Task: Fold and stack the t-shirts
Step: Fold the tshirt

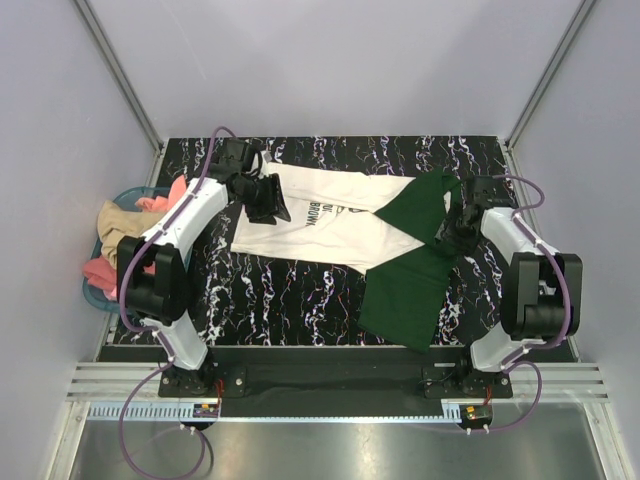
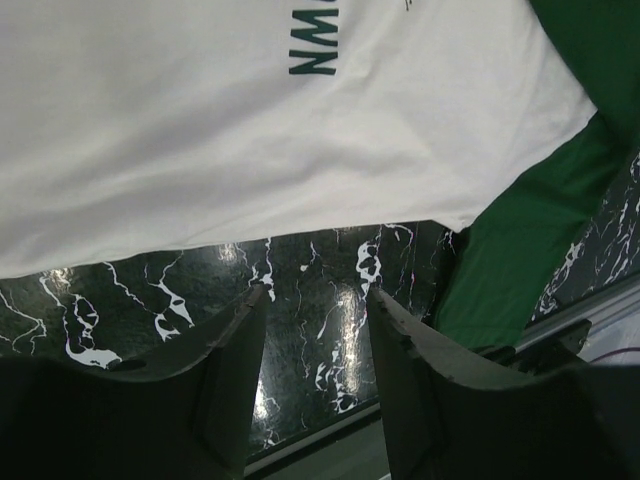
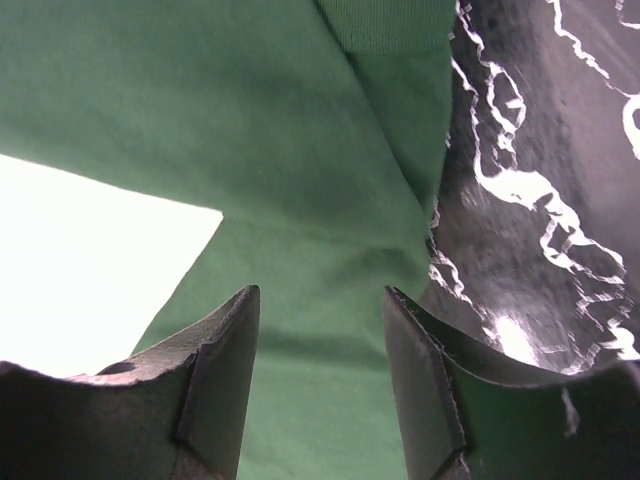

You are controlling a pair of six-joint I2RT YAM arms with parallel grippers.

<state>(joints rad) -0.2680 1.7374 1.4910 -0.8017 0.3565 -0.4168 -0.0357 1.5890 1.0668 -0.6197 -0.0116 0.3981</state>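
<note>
The cream-white t-shirt (image 1: 310, 225) with dark lettering lies spread across the middle of the black marbled table (image 1: 280, 300). Its dark green sleeves and shoulders lie at the right. My left gripper (image 1: 268, 200) is at the white shirt's left part. In the left wrist view it (image 2: 318, 295) stands open over bare table, just short of the white shirt's (image 2: 250, 130) hem, nothing between its fingers. My right gripper (image 1: 462, 225) is at the green part's right edge. In the right wrist view it (image 3: 320, 295) is open above the green cloth (image 3: 300, 130), holding nothing.
A blue basket (image 1: 100, 295) with pink and beige cloths stands off the table's left edge. Metal frame posts rise at the back corners. The table's right strip (image 3: 540, 200) beside the green part of the shirt is bare marble.
</note>
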